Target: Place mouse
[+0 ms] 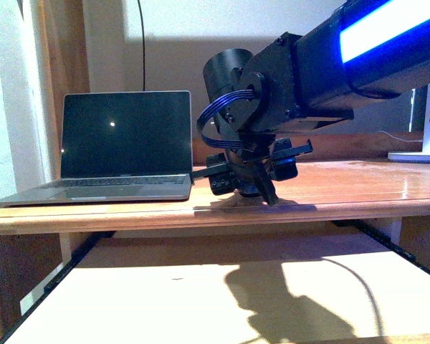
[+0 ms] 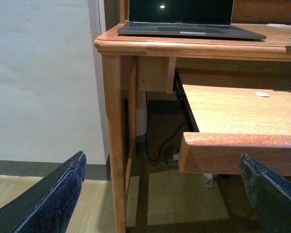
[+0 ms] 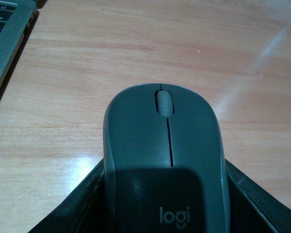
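Note:
The mouse (image 3: pixel 165 145) is dark grey with a scroll wheel and a pale "logi" logo. It sits between the two dark fingers (image 3: pixel 82 204) of my right gripper (image 3: pixel 165 170), which is shut on its sides. In the front view the right gripper (image 1: pixel 252 188) is down at the wooden desk top (image 1: pixel 344 186), just right of the laptop (image 1: pixel 122 143); the mouse is hidden there by the gripper. I cannot tell whether the mouse rests on the wood. My left gripper (image 2: pixel 160 194) is open and empty, low in front of the desk's left leg (image 2: pixel 114 145).
The open laptop's corner (image 3: pixel 5 39) lies close beside the mouse. A pull-out wooden shelf (image 1: pixel 201 287) extends under the desk top, with a small white object (image 2: pixel 262 94) on it. A cable (image 2: pixel 160 145) runs under the desk. A white stand (image 1: pixel 423 143) is at the back right.

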Controlling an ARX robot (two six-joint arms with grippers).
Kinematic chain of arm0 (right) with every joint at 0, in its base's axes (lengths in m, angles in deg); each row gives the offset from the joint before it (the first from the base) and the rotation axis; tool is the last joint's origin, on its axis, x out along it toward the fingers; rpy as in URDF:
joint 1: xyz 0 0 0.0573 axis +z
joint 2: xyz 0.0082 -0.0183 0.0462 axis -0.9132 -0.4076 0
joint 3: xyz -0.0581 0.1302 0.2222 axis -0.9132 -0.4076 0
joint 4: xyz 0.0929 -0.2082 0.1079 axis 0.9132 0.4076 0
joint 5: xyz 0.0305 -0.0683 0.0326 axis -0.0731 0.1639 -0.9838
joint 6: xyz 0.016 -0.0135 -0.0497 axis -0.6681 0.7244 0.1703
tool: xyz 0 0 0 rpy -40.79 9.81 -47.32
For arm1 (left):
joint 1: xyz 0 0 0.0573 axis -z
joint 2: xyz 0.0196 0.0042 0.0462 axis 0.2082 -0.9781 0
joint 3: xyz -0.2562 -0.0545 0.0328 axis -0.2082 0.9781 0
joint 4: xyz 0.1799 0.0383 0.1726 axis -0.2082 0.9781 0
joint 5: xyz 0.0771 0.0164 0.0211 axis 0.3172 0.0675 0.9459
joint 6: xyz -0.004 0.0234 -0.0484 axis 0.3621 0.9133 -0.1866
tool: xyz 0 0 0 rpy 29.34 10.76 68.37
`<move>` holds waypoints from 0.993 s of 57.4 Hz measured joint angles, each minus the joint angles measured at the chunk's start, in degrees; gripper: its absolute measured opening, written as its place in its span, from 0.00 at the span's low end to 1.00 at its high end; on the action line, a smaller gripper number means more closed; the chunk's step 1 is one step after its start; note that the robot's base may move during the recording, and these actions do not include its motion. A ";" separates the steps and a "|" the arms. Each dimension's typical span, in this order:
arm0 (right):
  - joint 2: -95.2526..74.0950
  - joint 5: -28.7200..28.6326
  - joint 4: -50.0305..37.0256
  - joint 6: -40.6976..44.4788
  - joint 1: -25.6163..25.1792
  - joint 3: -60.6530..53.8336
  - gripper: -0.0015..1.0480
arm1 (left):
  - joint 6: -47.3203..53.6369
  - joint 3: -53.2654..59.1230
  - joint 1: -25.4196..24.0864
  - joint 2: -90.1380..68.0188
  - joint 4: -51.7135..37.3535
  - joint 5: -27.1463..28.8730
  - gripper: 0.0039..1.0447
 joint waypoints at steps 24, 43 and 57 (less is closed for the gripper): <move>1.14 -3.45 -9.03 -5.25 -0.61 -5.53 0.94 | 0.00 0.00 0.00 0.00 0.00 0.00 0.93; 26.91 -20.50 -28.76 -7.87 -8.83 -36.41 0.93 | 0.00 0.00 0.00 0.00 0.00 0.00 0.93; 54.31 -44.24 -37.29 -4.59 -19.56 -68.13 0.93 | 0.00 0.00 0.00 0.00 0.00 0.02 0.93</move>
